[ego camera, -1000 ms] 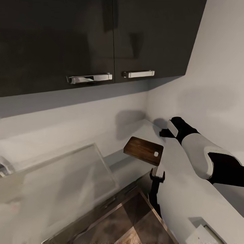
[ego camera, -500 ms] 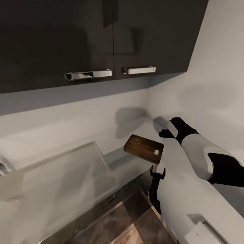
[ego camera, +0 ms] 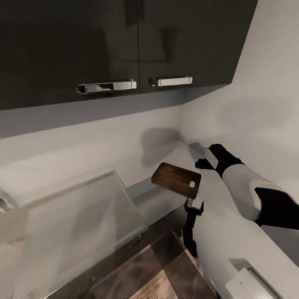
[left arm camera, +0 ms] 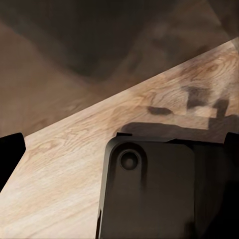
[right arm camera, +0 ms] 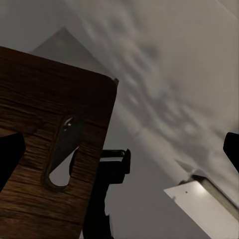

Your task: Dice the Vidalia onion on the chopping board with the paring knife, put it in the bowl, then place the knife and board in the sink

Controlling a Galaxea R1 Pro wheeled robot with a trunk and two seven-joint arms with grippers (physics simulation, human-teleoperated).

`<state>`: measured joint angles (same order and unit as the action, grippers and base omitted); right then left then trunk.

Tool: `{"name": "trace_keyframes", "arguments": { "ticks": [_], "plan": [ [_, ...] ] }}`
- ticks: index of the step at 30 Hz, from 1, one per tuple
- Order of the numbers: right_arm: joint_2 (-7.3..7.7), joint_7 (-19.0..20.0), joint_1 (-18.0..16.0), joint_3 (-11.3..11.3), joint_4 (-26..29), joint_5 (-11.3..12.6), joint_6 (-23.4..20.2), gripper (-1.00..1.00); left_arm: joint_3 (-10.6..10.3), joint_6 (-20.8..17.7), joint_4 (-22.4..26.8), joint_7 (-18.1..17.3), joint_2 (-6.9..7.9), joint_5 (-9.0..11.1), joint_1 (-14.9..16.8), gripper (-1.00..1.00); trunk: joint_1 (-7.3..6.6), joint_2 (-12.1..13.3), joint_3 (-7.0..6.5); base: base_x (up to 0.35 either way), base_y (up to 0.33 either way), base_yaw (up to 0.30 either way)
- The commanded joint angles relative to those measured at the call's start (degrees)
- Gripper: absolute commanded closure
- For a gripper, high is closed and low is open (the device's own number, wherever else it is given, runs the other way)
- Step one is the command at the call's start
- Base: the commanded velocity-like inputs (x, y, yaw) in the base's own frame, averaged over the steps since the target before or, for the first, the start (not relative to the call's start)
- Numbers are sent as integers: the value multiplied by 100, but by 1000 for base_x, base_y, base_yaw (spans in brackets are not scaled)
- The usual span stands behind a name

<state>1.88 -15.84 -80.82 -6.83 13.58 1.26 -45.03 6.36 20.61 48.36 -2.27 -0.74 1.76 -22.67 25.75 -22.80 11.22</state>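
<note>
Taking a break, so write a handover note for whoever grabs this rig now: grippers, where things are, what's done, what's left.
Left gripper: fingertips apart, nothing between them, over wood floor.
Right gripper: fingertips apart, over the countertop corner.
Chopping board: tilted, raised off the countertop just beside the right gripper; what holds it up is unclear.
Sink: the steel surface further left, blurred.
Bowl: not in view.
Done: cannot tell.
Left: at least the board into the sink.
</note>
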Motion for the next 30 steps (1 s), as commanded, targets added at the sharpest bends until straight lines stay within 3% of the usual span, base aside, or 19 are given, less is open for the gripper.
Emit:
{"name": "trace_keyframes", "arguments": {
  "ticks": [1,30],
  "plan": [
    [-3,-33,-4,-37,5,15,-15,-100,14,5,7,-26,-5,18,-1,-100,3,-12,20,0,0,0],
    [6,-33,-4,-38,14,15,-7,-100,16,5,7,-26,-5,18,-1,-100,3,-12,285,0,0,0]
  ]
}}
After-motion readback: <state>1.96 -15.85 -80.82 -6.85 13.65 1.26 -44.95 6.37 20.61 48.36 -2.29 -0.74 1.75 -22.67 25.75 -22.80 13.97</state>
